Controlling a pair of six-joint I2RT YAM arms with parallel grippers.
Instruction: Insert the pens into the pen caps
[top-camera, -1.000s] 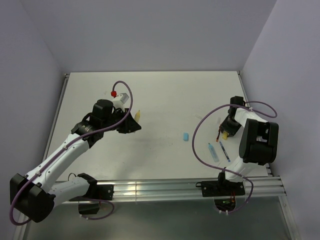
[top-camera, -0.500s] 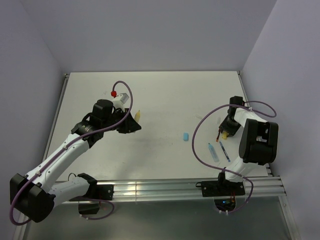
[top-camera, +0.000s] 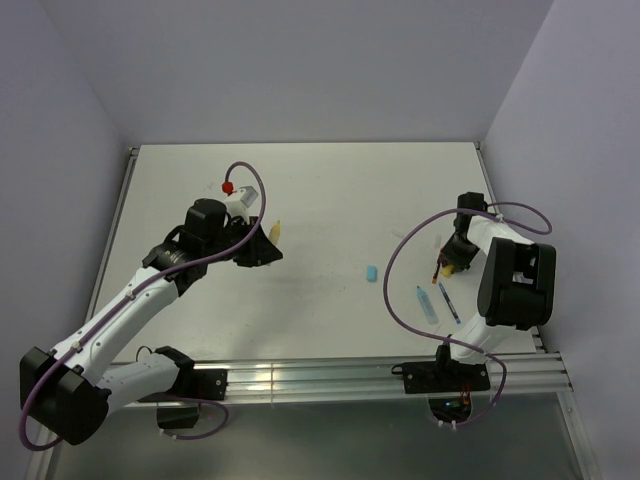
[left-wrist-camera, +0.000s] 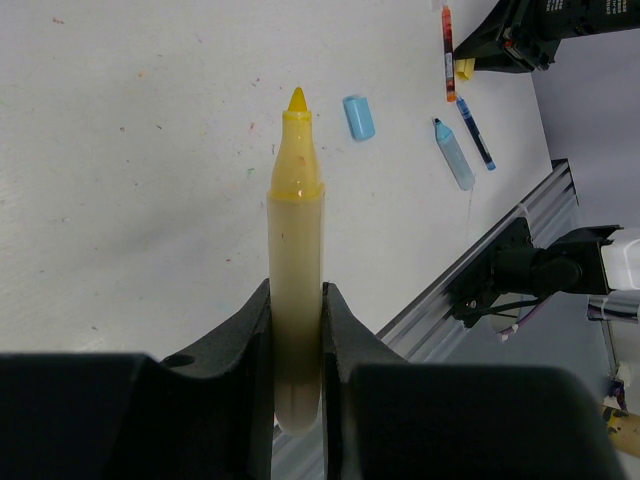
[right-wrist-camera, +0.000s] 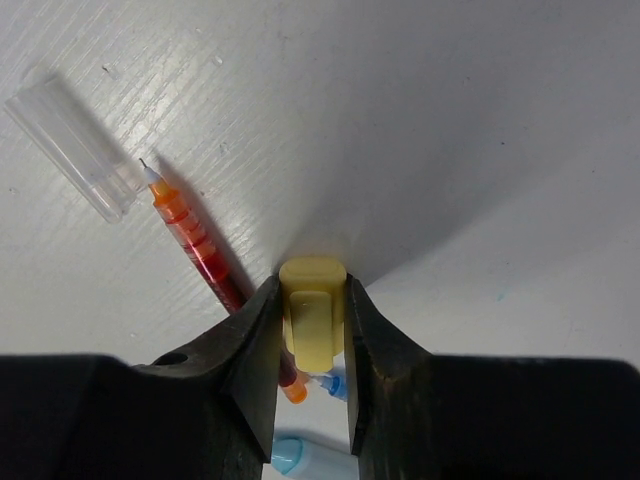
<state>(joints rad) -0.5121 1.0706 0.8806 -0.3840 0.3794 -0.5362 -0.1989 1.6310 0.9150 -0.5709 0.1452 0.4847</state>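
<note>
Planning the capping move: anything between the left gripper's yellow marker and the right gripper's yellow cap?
Only a small light blue cap and a red pen lie on the white table roughly between the uncapped yellow marker in the left gripper and the stubby yellow cap gripped by the right gripper. Nothing else visible.

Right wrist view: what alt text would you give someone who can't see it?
A black pincer grips a small yellow cap on a white table. A thin red pen lies beside it, a clear tube by its tip.
</note>
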